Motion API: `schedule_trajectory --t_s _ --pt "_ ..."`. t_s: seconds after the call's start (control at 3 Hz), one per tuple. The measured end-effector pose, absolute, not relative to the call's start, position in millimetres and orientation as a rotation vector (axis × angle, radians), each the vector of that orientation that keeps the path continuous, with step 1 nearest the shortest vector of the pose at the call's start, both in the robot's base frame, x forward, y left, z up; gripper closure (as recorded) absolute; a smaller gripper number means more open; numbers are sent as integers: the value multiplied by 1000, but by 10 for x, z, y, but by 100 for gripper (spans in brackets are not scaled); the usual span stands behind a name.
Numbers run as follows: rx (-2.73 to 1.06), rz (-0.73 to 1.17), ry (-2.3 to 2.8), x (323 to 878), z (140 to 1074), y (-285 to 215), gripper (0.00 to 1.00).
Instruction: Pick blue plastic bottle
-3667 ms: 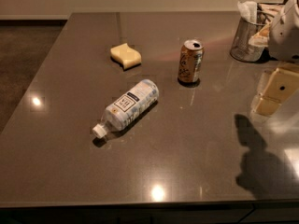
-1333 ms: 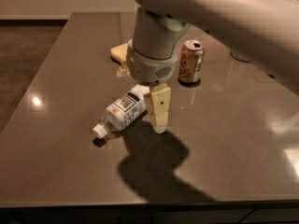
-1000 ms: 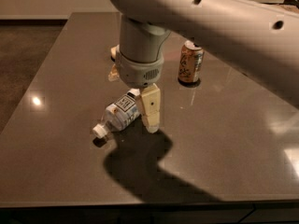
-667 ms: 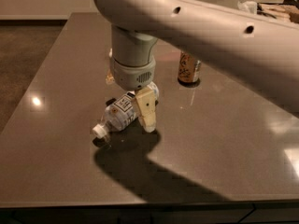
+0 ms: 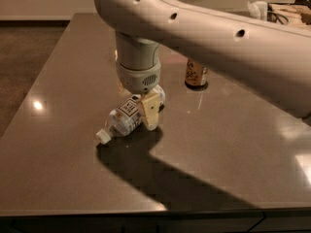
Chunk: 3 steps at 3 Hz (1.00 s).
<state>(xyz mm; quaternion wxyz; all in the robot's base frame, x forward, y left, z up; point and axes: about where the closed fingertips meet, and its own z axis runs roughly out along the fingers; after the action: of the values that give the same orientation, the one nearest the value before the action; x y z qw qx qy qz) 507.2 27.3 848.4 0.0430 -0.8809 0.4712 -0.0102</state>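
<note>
The blue plastic bottle lies on its side on the dark table, white cap toward the front left. My gripper hangs straight down over the bottle's rear half. Its near tan finger stands against the bottle's right side, low by the tabletop. The far finger is hidden behind the wrist and the bottle. The jaws look open, one on each side of the bottle. The bottle rests on the table.
A gold-orange drink can stands upright behind and to the right of the bottle, partly hidden by the arm. The big white arm crosses the upper right. Clutter sits at the table's far right corner.
The arm has swung in from the right and the gripper has come down over the bottle, its near finger now beside the bottle's body. The bottle has not moved.
</note>
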Motion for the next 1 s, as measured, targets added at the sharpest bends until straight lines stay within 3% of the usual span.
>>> schedule_trajectory --t_s 1.0 --pt "-2581 43 1461 5076 9123 104 96"
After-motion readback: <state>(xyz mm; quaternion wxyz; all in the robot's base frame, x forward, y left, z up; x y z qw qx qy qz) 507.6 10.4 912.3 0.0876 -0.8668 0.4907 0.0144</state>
